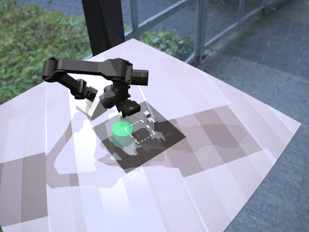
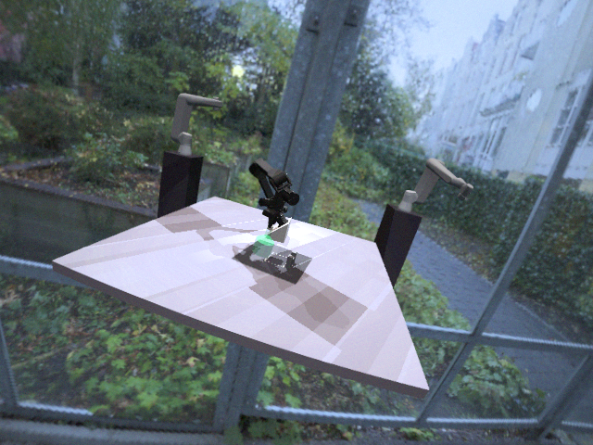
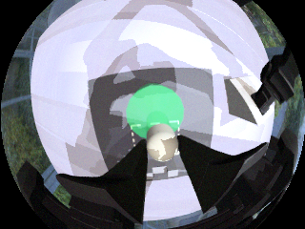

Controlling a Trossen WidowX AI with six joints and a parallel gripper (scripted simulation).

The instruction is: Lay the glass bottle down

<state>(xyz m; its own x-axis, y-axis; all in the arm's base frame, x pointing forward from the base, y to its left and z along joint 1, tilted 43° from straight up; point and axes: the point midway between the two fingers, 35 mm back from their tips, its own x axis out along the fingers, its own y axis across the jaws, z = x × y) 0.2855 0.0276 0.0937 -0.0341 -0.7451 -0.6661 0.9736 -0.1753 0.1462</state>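
The green glass bottle is upright, with a beige top. It is over the left part of the dark mat in the top view; whether its base touches the mat is unclear. My gripper is above the body, shut on the bottle at its neck end; the fingers stand on both sides of the beige top in the wrist view. The dashed outline is just right of the bottle. The grey U-shaped rest stands beyond the outline.
A pale slanted block stands near the arm's lower links, beside the mat. Two other arms stand on dark pedestals beyond the table.
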